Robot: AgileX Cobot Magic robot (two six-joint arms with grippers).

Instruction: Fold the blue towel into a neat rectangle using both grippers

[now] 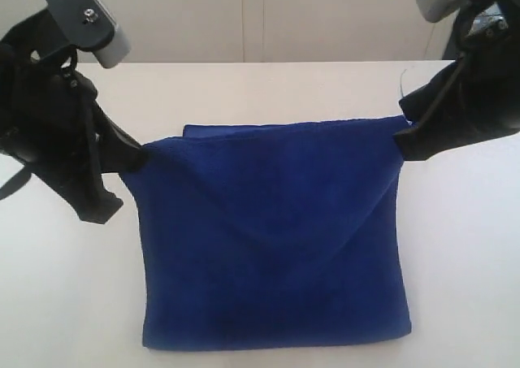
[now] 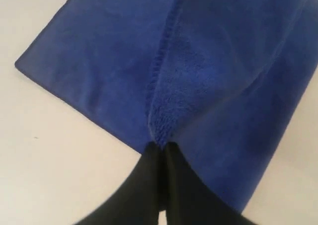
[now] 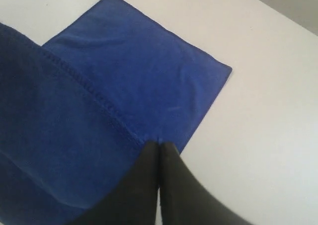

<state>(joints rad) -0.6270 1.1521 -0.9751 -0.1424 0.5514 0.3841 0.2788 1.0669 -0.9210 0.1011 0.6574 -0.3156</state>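
The blue towel (image 1: 272,238) lies on the white table, its upper layer lifted and stretched between both arms while the lower layer rests flat. My left gripper (image 1: 138,158) is shut on the towel's left upper corner; the left wrist view shows the black fingertips (image 2: 150,158) pinching a bunched fold of the towel (image 2: 208,76). My right gripper (image 1: 403,134) is shut on the right upper corner. In the right wrist view its jaws (image 3: 159,145) clamp the stitched hem of the towel (image 3: 74,125), with the flat lower layer beyond.
The white table (image 1: 463,262) extends around the towel on all sides. A pale wall stands behind the table's far edge (image 1: 268,62). The black arm bodies hang over the left and right table sides.
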